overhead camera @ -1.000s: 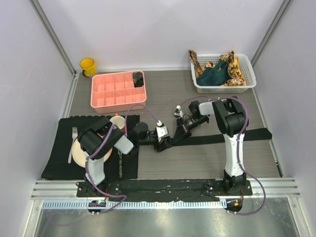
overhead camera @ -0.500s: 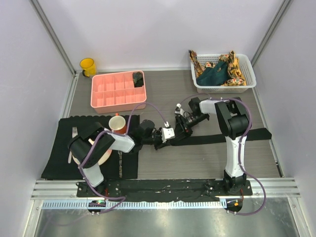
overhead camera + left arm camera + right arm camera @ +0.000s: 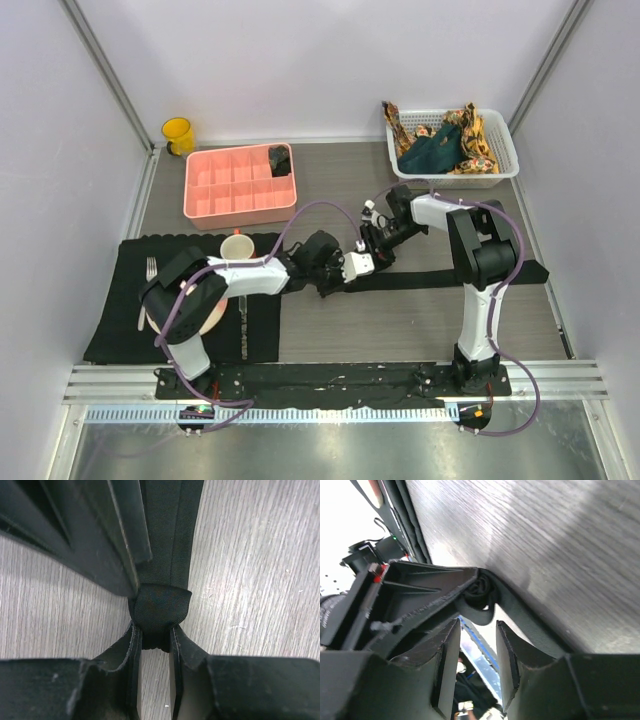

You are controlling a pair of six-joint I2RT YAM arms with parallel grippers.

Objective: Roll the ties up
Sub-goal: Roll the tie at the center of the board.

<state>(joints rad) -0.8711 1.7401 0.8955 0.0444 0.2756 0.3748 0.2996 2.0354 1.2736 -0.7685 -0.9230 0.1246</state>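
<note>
The left tool (image 3: 155, 647) is pinched narrowly on the rolled end (image 3: 159, 607) of the black tie (image 3: 450, 279), which lies flat across the tabletop (image 3: 400, 320) from the middle to the right edge. The right tool (image 3: 477, 630) stands partly parted just beside that roll, gripping nothing. The other ties (image 3: 445, 148) lie in the white basket (image 3: 500, 170) at the far right.

No legible text, label, brand or number in view.
</note>
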